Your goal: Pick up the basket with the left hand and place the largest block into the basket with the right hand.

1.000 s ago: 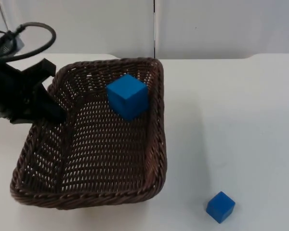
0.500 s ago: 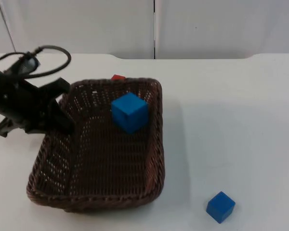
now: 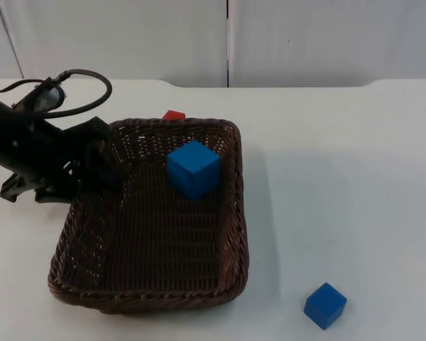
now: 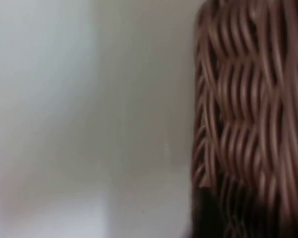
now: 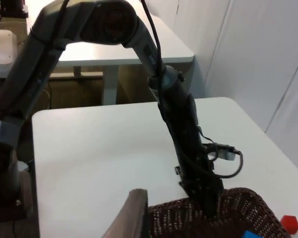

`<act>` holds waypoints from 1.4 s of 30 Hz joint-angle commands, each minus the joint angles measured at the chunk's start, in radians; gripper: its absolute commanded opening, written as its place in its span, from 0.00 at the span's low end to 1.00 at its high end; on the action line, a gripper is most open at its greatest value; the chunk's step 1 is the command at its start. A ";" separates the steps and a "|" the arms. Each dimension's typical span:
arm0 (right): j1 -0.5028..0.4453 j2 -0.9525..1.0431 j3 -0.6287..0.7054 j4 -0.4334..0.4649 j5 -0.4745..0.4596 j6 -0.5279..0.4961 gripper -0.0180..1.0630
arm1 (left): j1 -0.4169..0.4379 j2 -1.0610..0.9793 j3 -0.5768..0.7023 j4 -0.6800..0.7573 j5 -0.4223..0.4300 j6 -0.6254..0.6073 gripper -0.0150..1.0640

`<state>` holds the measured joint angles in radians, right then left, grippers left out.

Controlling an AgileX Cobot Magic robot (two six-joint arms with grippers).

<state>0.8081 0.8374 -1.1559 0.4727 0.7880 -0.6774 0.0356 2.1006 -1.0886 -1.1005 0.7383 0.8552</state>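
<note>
A dark brown wicker basket lies left of the table's middle. Inside it, near the far wall, sits the large blue block. My left gripper is shut on the basket's left rim, one finger reaching inside. The woven wall stands close beside it in the left wrist view. A small blue block rests on the table at the front right. My right gripper waits high and far off to the side, looking at the left arm and the basket's rim.
A small red block peeks out just behind the basket's far wall, also seen as a red block from the right wrist. The grey partition wall closes the table's far edge. White table stretches to the right of the basket.
The basket, held by my left gripper, has come down from its raised, tilted pose and shifted slightly right. The red block behind it has come into sight.
</note>
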 commanded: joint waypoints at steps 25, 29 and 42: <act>0.001 -0.009 0.001 -0.079 0.002 0.075 0.83 | 0.001 -0.510 -0.003 0.184 0.011 -0.105 0.82; 0.001 -0.009 0.001 -0.079 0.002 0.087 0.83 | 0.001 -0.623 -0.003 0.267 0.016 -0.181 0.82; 0.001 -0.111 0.140 -0.105 -0.083 0.094 0.83 | 0.001 -1.008 -0.003 0.438 0.134 -0.319 0.82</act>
<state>0.8081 0.7629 -1.0615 0.3698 0.7443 -0.5912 0.0356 1.1577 -1.0886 -0.6880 0.8416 0.5587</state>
